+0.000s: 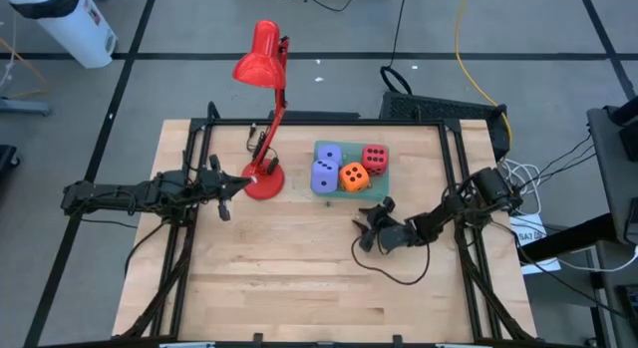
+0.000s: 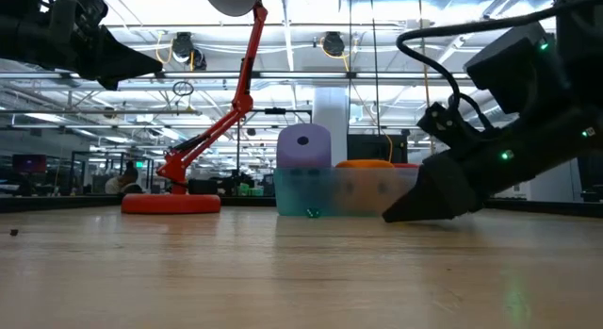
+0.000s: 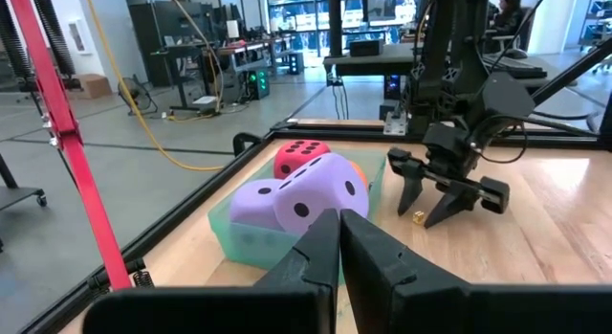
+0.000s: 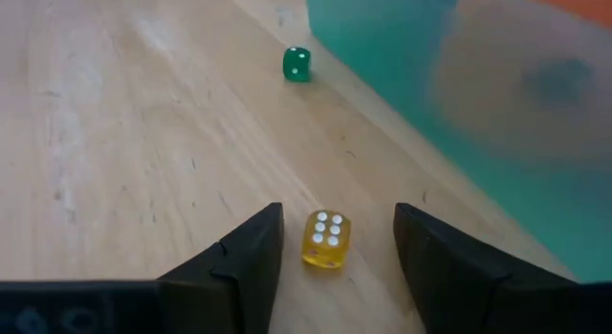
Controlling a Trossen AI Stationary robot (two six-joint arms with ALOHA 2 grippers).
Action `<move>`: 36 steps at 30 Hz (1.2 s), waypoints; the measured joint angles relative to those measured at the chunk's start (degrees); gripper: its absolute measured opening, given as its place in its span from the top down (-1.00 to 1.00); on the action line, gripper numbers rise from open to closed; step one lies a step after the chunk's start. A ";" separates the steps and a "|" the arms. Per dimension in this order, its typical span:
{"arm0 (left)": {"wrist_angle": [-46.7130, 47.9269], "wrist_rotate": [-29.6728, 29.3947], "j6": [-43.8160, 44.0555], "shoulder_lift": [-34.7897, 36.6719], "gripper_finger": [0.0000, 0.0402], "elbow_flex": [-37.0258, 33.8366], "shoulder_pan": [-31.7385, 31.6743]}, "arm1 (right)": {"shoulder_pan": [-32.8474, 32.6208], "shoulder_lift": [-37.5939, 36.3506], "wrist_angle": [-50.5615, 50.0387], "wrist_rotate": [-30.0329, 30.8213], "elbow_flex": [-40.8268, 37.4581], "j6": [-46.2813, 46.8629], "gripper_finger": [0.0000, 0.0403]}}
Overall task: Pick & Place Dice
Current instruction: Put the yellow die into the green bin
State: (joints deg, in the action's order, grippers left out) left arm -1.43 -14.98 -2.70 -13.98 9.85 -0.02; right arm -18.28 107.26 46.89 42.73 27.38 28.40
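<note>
Right gripper is down at the table with its fingers apart around a tiny yellow die, not touching it. A small green die sits further on, just beside the teal tray. That tray holds the big dice: two lavender, orange, red. Left gripper hangs closed by the red lamp.

large, partly readable print on a white sheet at the table's right edge
</note>
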 joint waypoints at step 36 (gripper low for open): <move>-0.02 -0.02 -0.29 0.01 0.87 0.02 0.01 | -0.13 -20.83 3.06 -17.37 0.00 -16.54 0.77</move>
State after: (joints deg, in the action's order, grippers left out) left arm -1.45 -15.00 -2.98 -13.97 9.87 -0.01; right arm -18.40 86.43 49.95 25.37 27.38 11.86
